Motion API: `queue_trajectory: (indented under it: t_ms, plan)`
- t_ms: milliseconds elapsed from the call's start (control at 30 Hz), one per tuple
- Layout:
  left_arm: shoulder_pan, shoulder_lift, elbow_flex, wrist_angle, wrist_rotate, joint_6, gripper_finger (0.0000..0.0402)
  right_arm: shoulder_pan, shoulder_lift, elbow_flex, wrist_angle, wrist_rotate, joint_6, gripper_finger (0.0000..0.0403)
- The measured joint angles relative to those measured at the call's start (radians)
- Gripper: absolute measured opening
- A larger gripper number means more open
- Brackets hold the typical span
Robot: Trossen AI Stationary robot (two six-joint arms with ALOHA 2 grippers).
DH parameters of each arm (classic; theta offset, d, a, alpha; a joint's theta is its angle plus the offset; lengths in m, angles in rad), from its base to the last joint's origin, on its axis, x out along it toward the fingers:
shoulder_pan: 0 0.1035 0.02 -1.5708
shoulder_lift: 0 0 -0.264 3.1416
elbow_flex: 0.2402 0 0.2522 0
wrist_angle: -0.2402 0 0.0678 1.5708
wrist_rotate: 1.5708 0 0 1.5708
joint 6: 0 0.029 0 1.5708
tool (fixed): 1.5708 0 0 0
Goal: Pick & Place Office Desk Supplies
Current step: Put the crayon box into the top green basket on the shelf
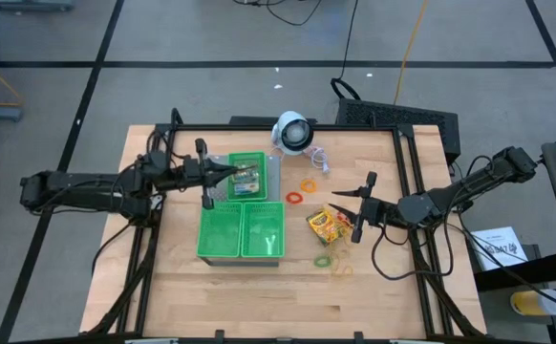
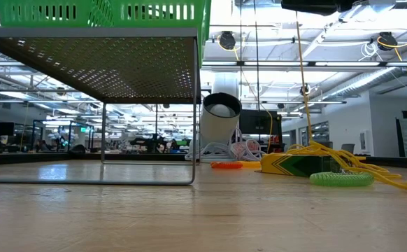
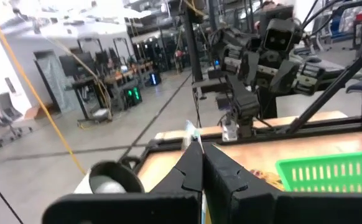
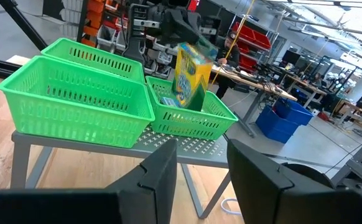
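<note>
A crayon box (image 4: 190, 73) is held up in the air by the left gripper (image 1: 228, 173), whose fingers (image 3: 193, 171) are clamped on it, right over the far green basket (image 4: 221, 118). Another small box seems to lie inside that basket already, though this is hard to be sure of from here. If the box is let go while it is tipped, the basket rim could be hit and the box could bounce out onto the counter (image 1: 259, 296). It could also land on the box below and end up sticking out. The baskets sit on a thin metal stand, so a hard push could make them slide or wobble. A third crayon box (image 1: 327, 225) lies flat on the counter, just beside the right gripper (image 1: 362, 212), whose fingers (image 4: 259, 171) are set apart with nothing between them. Thin rubber bands, red (image 1: 296, 198), orange (image 1: 308, 184), green (image 1: 323, 260) and yellow (image 1: 341, 270), lie close to that box. They are so flat that they could be missed by the fingers, or be dragged along and flicked away. The white round thing (image 1: 292, 133) and its cord (image 1: 321, 158) lie near the bands and could be snagged.
</note>
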Motion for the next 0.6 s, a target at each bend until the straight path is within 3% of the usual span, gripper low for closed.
queue_trajectory:
  t_ms: [600]
  plan:
    - [0.055,-0.039,-0.001,-0.006,0.026,0.193,0.0002,-0.003,0.0,0.0,0.0,0.0,0.011,0.013]
